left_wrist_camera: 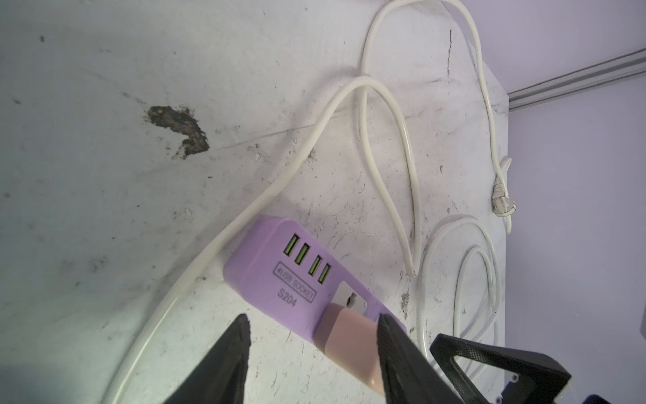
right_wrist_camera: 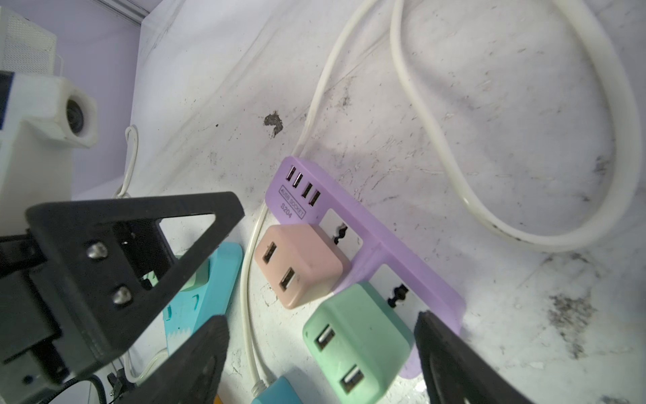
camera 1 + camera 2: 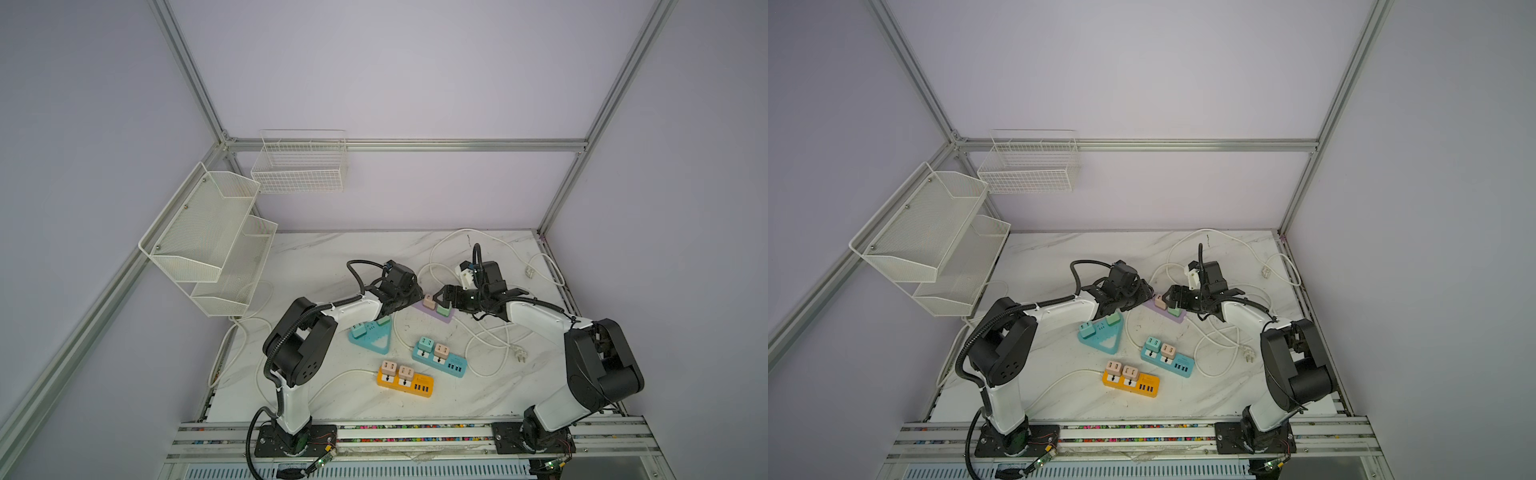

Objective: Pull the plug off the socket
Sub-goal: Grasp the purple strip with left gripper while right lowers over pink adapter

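Purple plastic power strip [image 3: 436, 317] is lying flat toward the back middle of the white marble table [image 3: 332, 270]. Its four USB ports are facing up. A white cord [image 1: 195, 268] is running past the port end and looping across the table.

Two plugs are sitting in its sockets: a pink cube plug [image 3: 429, 301] nearer the ports, and a mint-green cube plug [image 3: 443, 310] beside it toward the far end. Both are standing upright, pressed down onto the strip as far as can be seen.

Left gripper [image 1: 313, 320] is hovering low over the strip, jaws standing apart and clamping nothing. One finger [image 1: 402, 360] is lying against or just beside the pink plug's side; contact cannot be told. The other finger [image 1: 223, 360] is hanging over bare table, well apart from the plug.

Right gripper [image 2: 320, 319] is facing it from the opposite side, jaws spread wide and straddling the mint-green plug without holding it. One finger [image 2: 454, 360] is sitting just beside the plug at the strip's end. The other [image 2: 195, 363] is standing apart from it, above the cord.

In both top views the two grippers are almost meeting tip to tip over the strip.

Nearer the front, a teal triangular strip [image 3: 372, 338], a blue rectangular strip [image 3: 455, 368] and an orange rectangular strip [image 3: 419, 384] are each carrying two cube plugs, clear of the fingers.
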`<action>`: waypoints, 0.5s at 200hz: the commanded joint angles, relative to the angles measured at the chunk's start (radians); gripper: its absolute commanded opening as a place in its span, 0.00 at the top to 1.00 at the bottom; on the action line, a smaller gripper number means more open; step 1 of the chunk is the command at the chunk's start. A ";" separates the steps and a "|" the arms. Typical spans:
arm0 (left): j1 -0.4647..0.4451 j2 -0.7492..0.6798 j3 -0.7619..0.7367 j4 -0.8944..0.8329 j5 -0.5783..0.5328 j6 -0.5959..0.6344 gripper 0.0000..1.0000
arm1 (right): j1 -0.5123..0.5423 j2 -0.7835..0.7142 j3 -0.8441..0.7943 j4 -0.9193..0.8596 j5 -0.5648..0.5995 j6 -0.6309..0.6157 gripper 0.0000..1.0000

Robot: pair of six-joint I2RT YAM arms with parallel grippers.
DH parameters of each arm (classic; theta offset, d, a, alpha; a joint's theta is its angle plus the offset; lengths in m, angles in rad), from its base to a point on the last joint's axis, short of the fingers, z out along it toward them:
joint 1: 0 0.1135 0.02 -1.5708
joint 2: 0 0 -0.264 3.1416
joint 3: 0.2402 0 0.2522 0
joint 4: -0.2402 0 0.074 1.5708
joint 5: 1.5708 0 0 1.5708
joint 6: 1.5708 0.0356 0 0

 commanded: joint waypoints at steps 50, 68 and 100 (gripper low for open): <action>0.006 0.079 0.117 -0.002 0.007 -0.028 0.41 | 0.004 0.034 0.031 -0.013 0.008 -0.025 0.13; 0.005 0.103 0.133 -0.001 0.016 -0.031 0.41 | 0.004 0.040 0.026 -0.015 -0.002 -0.028 0.13; 0.005 0.138 0.164 0.017 0.030 -0.031 0.41 | 0.004 0.043 0.021 -0.028 -0.007 -0.038 0.13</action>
